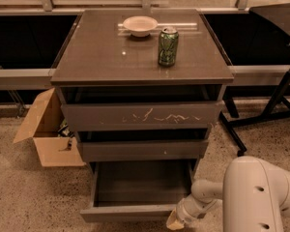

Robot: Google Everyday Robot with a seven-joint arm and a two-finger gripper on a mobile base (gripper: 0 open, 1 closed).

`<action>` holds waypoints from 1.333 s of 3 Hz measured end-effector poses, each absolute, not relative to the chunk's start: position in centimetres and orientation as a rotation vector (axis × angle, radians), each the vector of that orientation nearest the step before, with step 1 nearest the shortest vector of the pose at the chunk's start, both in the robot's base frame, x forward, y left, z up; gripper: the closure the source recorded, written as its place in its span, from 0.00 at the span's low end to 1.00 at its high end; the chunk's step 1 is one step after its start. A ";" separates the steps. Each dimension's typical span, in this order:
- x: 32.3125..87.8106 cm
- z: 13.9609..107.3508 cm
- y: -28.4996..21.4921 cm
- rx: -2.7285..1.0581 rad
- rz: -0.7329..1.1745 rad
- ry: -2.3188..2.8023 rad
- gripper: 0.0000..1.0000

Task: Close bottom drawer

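The bottom drawer [135,211] of the grey cabinet stands pulled out, a shallow empty tray with a slim plain front panel near the lower edge of the camera view. My gripper [176,221] is at the right end of that front panel, low at the frame's bottom, on the end of my white arm [203,197]. Above the tray are the middle drawer front with a small white chip [142,150] and the taller top front with white scratches [140,116].
A green can [167,46] and a white bowl [140,25] stand on the cabinet top. An open cardboard box [46,132] sits on the floor at the left. A black stand leg [275,105] is at the right.
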State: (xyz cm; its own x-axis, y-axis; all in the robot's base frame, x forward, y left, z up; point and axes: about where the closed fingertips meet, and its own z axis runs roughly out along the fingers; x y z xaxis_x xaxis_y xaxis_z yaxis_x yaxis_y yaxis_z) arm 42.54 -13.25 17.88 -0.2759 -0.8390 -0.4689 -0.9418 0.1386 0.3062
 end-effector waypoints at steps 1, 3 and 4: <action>43.5 17.6 -14.0 -1.756 0.794 2.207 0.51; 44.5 17.5 -14.3 -1.753 0.753 2.189 0.05; 44.9 17.4 -14.4 -1.770 0.756 2.162 0.00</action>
